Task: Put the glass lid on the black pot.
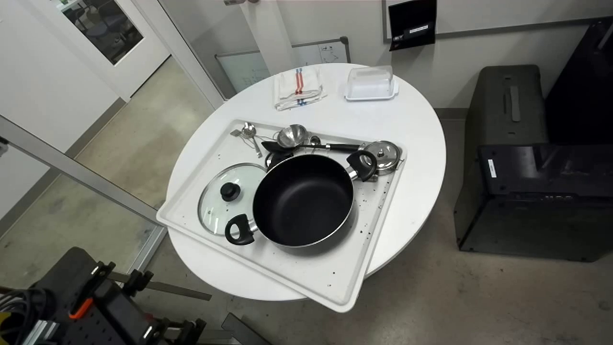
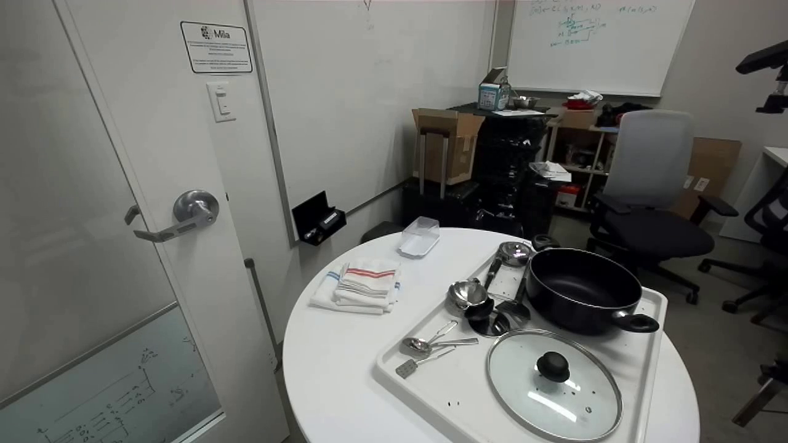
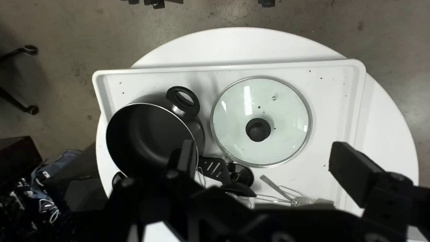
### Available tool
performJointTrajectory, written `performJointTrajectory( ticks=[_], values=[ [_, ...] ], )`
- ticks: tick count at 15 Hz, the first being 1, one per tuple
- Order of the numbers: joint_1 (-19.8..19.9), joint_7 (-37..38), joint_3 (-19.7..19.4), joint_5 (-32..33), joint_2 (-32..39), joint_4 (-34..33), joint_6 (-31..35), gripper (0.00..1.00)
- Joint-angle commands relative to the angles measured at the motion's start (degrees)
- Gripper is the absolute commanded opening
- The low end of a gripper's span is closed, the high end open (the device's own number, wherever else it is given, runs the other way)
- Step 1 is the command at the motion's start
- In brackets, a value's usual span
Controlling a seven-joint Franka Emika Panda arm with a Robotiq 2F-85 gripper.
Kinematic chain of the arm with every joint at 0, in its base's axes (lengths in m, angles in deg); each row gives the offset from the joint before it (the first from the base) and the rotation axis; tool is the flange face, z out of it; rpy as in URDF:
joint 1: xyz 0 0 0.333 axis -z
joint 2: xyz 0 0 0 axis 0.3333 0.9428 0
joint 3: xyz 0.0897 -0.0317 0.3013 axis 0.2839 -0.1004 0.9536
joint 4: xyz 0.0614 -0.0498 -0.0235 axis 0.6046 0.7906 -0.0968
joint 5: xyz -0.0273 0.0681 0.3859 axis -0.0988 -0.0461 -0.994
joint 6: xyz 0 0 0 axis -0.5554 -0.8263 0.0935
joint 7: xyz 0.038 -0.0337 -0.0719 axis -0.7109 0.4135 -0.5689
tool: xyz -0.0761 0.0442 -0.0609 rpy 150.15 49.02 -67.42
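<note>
The glass lid (image 1: pixel 230 191) lies flat on the white tray with its black knob up, beside the black pot (image 1: pixel 304 201). The pot stands upright and uncovered, with a dark empty interior and two loop handles. Both also show in an exterior view, the lid (image 2: pixel 554 384) in front of the pot (image 2: pixel 582 289). In the wrist view the lid (image 3: pixel 260 124) is at the centre and the pot (image 3: pixel 151 134) at the left. My gripper (image 3: pixel 263 154) is wide open and empty, its fingers well apart, above the tray. It does not show in the exterior views.
The white tray (image 1: pixel 335 285) overhangs the round table's edge. Metal spoons (image 2: pixel 422 344), a metal bowl (image 1: pixel 292 136), black utensils (image 3: pixel 215 169) and a small shiny lidded pot (image 1: pixel 383 155) lie behind the pot and lid. Folded towels (image 1: pixel 299 88) and a clear-topped box (image 1: pixel 369 84) sit farther back.
</note>
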State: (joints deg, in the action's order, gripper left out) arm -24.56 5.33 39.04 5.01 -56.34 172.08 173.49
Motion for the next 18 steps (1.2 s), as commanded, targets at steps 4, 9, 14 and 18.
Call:
performJointTrajectory(
  ticks=[4,9,14,18],
  values=[
    [-0.26,-7.36,-5.04,1.30,13.16,-6.08,-0.73,1.00],
    [-0.05,-10.92,-7.02,3.99,23.23,-11.43,-1.11,1.00],
    [-0.48,-14.52,-8.21,7.65,31.77,-16.60,-1.48,1.00],
    [-0.59,-17.32,-9.16,11.86,38.87,-19.97,-0.41,1.00]
  ],
)
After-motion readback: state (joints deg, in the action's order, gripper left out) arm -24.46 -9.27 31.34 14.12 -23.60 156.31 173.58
